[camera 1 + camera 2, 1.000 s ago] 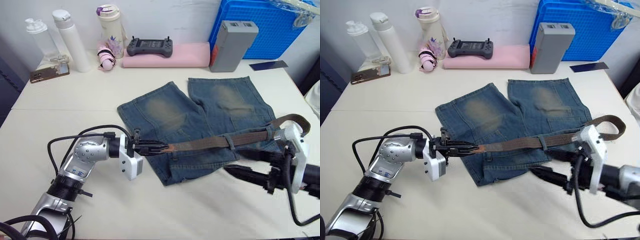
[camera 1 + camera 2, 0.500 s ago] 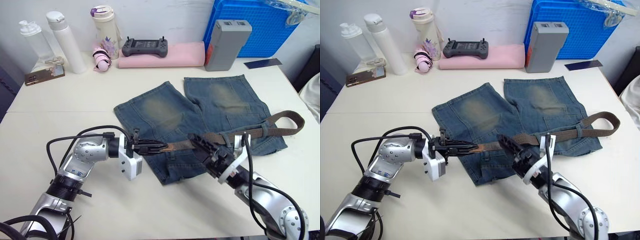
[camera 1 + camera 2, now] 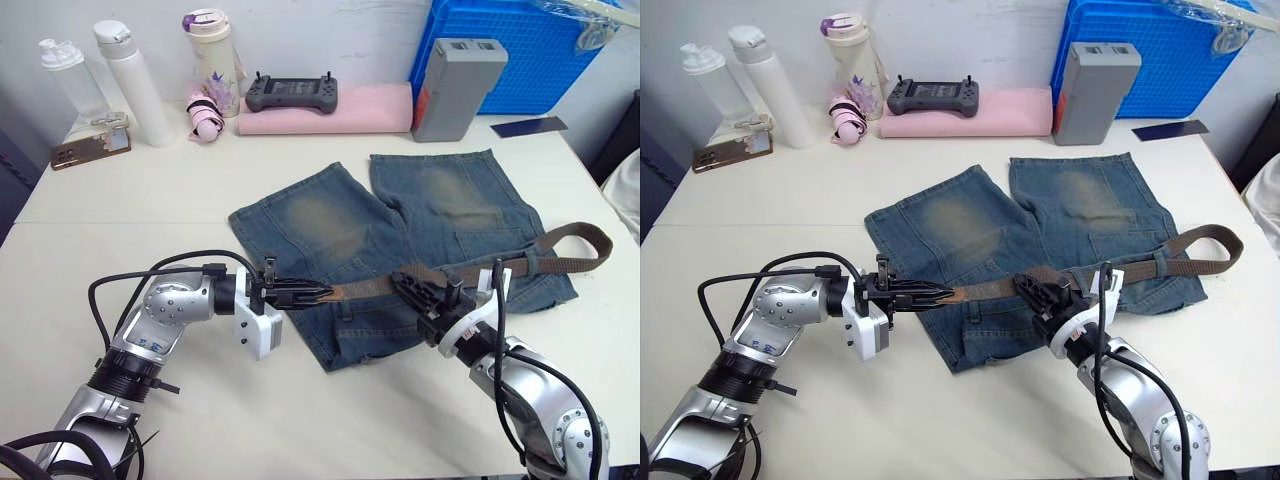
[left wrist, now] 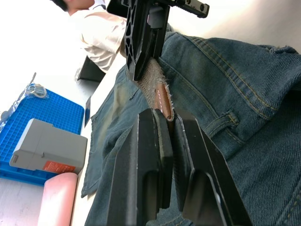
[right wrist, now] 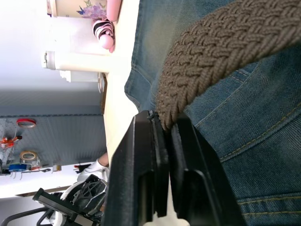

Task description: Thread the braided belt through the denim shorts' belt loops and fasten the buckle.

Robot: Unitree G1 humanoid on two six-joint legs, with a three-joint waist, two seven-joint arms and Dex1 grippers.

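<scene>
Swung in from the table edge since a second ago, right gripper now clamped on belt mid-waist over shorts; left gripper still pinching belt tip.

My left gripper reaches inward from left, forearm low over table, black fingers pinched on tip of dark-brown woven braided belt. My right gripper (arm angling up from lower right) clamped on same strap farther along.

Cream table against white wall
</scene>
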